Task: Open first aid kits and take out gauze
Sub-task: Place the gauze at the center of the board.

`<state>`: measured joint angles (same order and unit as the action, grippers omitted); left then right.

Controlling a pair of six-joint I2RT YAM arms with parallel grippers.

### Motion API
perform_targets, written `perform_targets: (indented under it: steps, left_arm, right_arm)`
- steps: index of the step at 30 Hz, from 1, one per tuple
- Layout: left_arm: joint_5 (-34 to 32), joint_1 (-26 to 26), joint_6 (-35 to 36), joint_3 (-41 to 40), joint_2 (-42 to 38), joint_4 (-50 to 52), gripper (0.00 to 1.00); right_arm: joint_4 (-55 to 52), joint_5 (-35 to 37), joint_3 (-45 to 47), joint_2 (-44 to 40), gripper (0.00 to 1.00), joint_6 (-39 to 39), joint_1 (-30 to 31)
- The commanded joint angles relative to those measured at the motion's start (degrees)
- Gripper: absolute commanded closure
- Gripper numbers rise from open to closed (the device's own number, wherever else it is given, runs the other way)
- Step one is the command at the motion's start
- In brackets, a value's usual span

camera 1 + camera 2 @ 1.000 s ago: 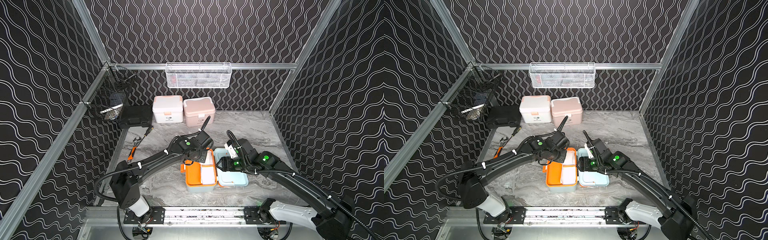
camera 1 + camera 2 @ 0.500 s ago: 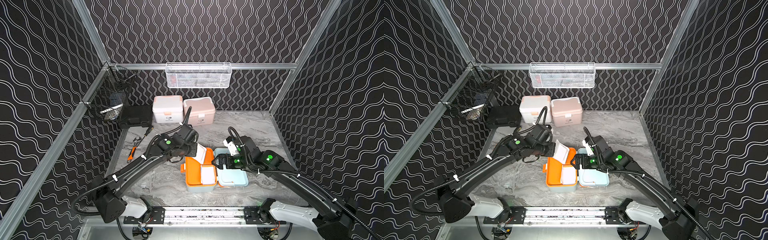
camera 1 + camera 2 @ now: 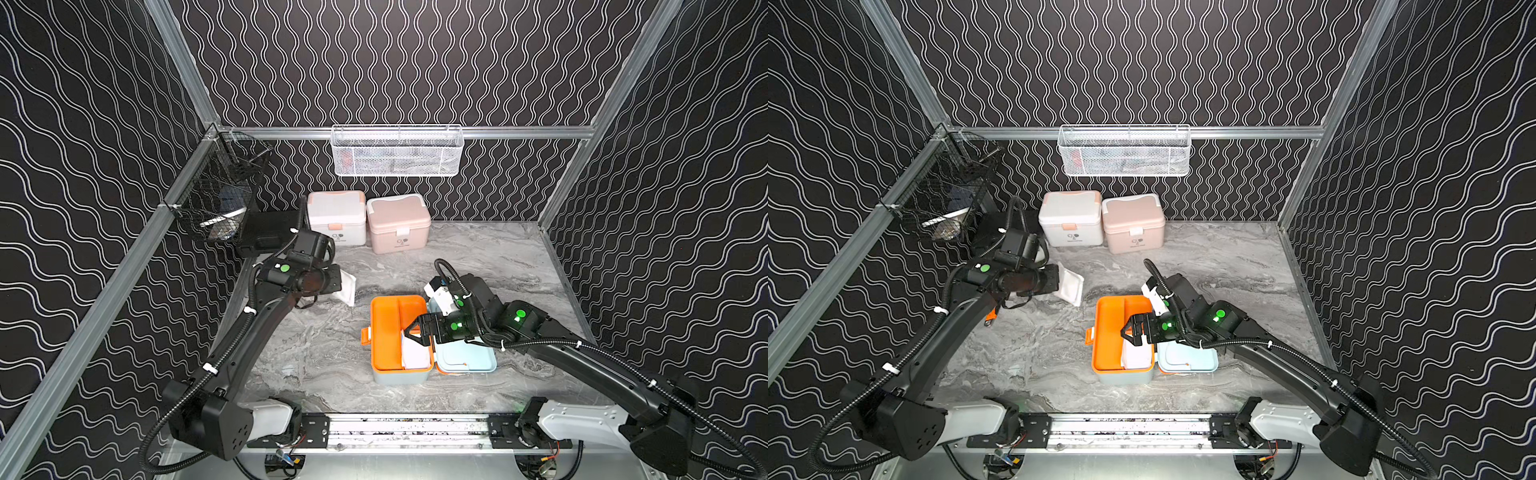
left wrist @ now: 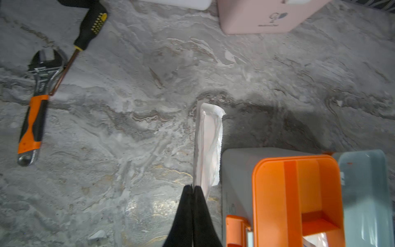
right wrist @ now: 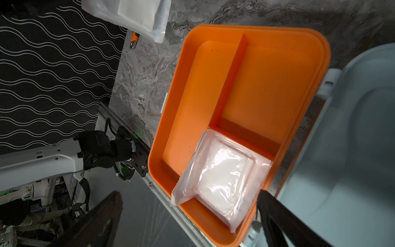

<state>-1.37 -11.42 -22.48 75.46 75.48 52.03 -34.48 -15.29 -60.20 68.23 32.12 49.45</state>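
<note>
Your square gauze packet, white in crinkly clear wrap, hangs edge-on from the left gripper, pinched tight by one edge over the marbled tabletop. A second packet (puffier) lies in the blue kit's glossy orange tray, beneath the right gripper, spread wide and empty.

A light blue first aid kit sits open at lower centre in both top views, its orange tray exposed and its lid flat to its right. One white gauze packet lies in the tray's lower right compartment. A second gauze packet hangs left of centre, pinched by the left gripper. The white kit and pink kit stand shut, side by side, at upper centre.
</note>
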Motion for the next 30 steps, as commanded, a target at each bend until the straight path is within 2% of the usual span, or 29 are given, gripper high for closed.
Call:
perform_targets:
  steps: [1,6,13,24,30]
  left_arm:
    - [-1.58,3.99,4.22,0.18,2.17,1.0,1.0]
    - [-3.11,8.28,6.09,2.38,8.61,0.44,1.0]
    - [-6.06,11.2,8.66,5.75,18.78,0.13,1.0]
    - [-8.96,15.23,11.66,4.32,25.96,-1.25,1.0]
    - [-11.33,15.82,11.67,3.83,26.48,-1.32,0.99]
  right_arm:
    - [1.96,0.08,0.08,0.79,0.0,0.42,0.46]
    - [2.49,0.1,0.52,1.3,0.0,0.32,0.73]
    - [2.84,0.08,1.23,1.69,0.0,0.29,0.82]
    - [3.32,-0.36,1.16,2.52,0.0,0.13,0.82]
    - [2.81,-0.22,1.49,1.94,0.0,0.0,0.82]
